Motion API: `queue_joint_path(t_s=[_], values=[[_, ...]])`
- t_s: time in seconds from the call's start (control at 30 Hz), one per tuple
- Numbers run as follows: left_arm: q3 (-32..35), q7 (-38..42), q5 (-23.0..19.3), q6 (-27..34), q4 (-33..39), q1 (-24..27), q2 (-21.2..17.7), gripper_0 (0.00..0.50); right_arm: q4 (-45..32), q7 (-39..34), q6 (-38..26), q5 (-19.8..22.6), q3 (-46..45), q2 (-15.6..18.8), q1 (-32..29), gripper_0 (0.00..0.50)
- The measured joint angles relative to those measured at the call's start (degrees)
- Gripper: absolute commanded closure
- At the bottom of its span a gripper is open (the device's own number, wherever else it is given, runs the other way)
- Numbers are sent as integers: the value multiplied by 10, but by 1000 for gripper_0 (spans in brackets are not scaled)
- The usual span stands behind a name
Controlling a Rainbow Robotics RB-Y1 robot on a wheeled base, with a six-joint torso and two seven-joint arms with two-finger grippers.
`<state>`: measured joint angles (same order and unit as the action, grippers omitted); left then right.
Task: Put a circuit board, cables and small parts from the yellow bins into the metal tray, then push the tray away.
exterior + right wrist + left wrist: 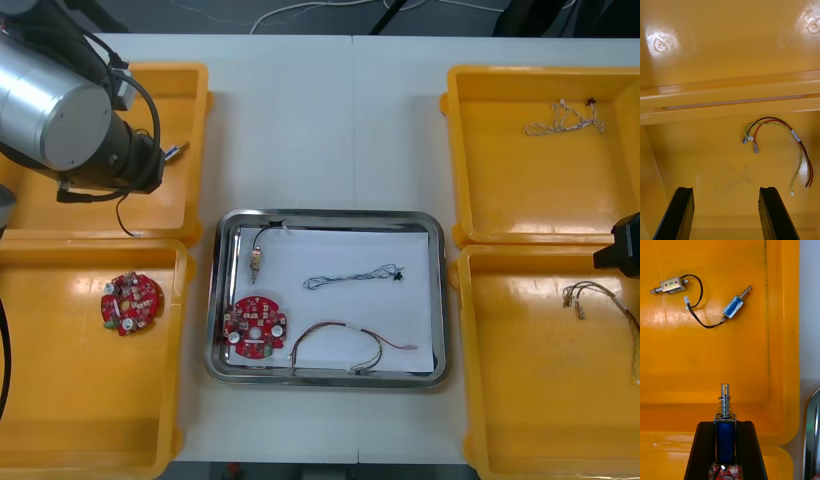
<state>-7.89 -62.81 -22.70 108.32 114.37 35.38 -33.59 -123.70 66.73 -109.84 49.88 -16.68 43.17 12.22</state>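
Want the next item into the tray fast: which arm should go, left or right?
Left. The left claw is shut on a small metal part over a left yellow bin, the metal tray near. The right claw stands open, empty, above a red and yellow cable.

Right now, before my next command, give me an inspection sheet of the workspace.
Surface: light table, four yellow plastic bins, shiny metal tray between them.
Job's things: tray holds round red circuit board, small metal part; second red board in near left bin.
Clutter: nothing seen.
Grippers: left gripper above left bins, jaws shut on blue-bodied metal part; right gripper above near right bin, jaws open.
Cables: twisted blue and white cable, red and yellow cable in tray; pale cable in far right bin, multicoloured cable in near right.
Surroundings: dark floor beyond table's far edge.
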Motion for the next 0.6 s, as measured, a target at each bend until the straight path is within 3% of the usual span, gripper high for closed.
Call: queue_joint_path(t_s=[0.17, 0.6], values=[[-35, 108, 4, 0, 27, -9, 1, 500, 0, 0, 0, 0, 0, 0, 0, 0], [-139, 143, 34, 0, 60, -16, 13, 500, 0, 0, 0, 0, 0, 0, 0, 0]])
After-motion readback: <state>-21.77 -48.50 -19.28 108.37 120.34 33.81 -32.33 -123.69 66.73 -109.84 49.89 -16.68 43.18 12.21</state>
